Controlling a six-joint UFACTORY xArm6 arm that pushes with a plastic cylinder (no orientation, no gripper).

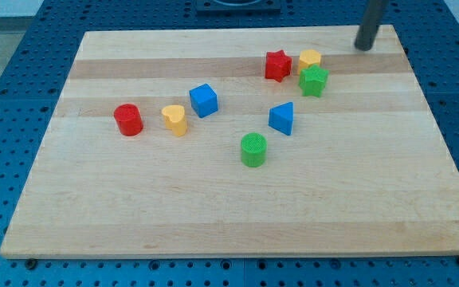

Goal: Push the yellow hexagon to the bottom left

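Note:
The yellow hexagon (pixel 310 59) sits near the view's top right of the wooden board (pixel 134 207), touching or almost touching the red star (pixel 277 65) on its left and the green star (pixel 313 80) just below it. My tip (pixel 362 47) is at the board's top right edge, to the right of and slightly above the yellow hexagon, apart from it.
A blue triangle (pixel 282 118) and a green cylinder (pixel 253 149) lie near the middle. A blue cube (pixel 203 100), a yellow heart (pixel 175 119) and a red cylinder (pixel 128 119) form a row at the left. A blue pegboard (pixel 6 96) surrounds the board.

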